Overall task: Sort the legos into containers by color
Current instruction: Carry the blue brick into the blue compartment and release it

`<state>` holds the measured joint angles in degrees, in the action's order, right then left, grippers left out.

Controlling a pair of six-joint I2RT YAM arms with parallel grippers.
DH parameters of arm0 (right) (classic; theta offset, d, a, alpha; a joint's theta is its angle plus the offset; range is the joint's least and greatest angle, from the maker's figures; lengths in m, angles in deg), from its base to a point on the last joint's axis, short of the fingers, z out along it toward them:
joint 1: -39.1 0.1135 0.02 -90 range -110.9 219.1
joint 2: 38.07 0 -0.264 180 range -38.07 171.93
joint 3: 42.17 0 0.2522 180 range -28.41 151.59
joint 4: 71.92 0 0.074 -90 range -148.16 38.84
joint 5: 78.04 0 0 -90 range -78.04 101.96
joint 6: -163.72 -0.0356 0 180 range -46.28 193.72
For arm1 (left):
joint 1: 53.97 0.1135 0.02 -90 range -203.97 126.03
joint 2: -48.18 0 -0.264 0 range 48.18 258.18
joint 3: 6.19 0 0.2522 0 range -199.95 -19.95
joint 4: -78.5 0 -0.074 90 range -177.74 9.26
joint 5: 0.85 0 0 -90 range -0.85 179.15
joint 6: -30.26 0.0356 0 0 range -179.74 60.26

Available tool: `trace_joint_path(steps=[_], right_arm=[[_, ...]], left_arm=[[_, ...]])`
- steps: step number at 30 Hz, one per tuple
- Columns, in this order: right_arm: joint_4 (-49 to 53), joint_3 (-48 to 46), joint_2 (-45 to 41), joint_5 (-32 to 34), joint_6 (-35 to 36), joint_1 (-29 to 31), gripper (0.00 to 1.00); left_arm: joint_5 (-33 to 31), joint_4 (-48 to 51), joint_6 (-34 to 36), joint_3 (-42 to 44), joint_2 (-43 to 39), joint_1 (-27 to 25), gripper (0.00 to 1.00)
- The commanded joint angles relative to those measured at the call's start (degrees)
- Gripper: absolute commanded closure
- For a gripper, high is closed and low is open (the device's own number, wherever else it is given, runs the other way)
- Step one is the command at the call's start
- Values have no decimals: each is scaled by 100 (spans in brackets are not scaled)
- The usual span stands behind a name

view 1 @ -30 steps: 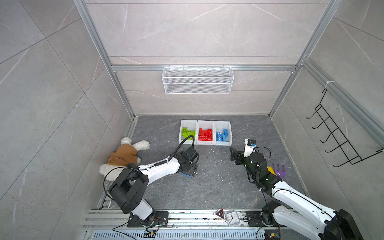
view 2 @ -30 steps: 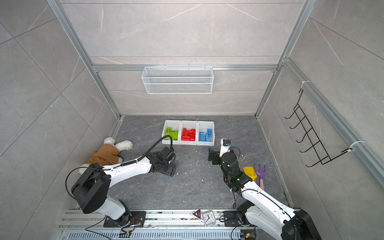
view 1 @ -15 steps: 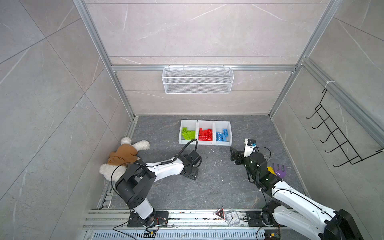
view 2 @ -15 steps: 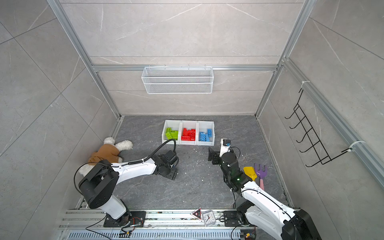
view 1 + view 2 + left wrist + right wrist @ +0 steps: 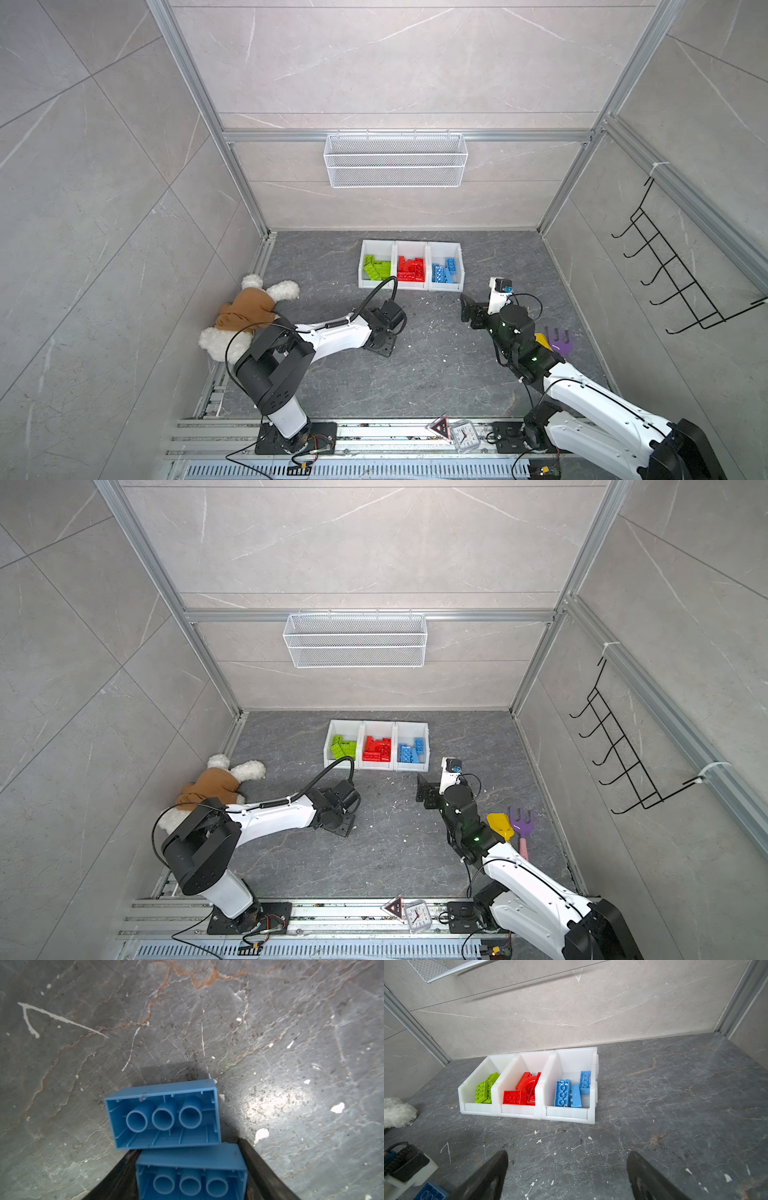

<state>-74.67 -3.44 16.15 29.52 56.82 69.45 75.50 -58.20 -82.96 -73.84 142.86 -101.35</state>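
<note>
Two blue legos lie on the dark floor with their hollow undersides toward the left wrist camera. My left gripper [image 5: 189,1148] is shut on the nearer blue brick [image 5: 191,1174], a finger against each end. The farther blue brick [image 5: 164,1115] touches it just past the fingertips. In both top views the left gripper [image 5: 384,347] [image 5: 343,827] is down at the floor and hides both bricks. The containers [image 5: 527,1113] stand in a row and hold green legos [image 5: 485,1088], red legos [image 5: 521,1093] and blue legos [image 5: 566,1093]. My right gripper [image 5: 568,1169] [image 5: 467,307] hangs open and empty, facing them.
A plush toy [image 5: 249,311] lies by the left wall. A yellow shovel [image 5: 500,825] and a purple rake [image 5: 521,820] lie beside the right arm. On the back wall hangs a wire basket [image 5: 395,160]. A small clock [image 5: 464,434] sits on the front rail.
The left arm has dropped lower over the floor and its jaws have closed in on the nearer blue brick. The right arm has not moved.
</note>
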Motion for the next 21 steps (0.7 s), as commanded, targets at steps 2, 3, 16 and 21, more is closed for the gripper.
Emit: trace_joint_path(steps=[2,3,16,21], right_arm=[[-45,92,-129,-10,47,-1,9],[-45,87,-147,-12,47,6,9],[12,39,-479,35,45,4,9],[25,19,-566,30,29,13,9]], left_arm=[[-132,185,30,-342,-374,-26,45],[-77,154,123,-433,-418,-27,45],[194,-276,1842,-3385,1216,152,46],[703,-218,2207,-5003,2272,323,47]])
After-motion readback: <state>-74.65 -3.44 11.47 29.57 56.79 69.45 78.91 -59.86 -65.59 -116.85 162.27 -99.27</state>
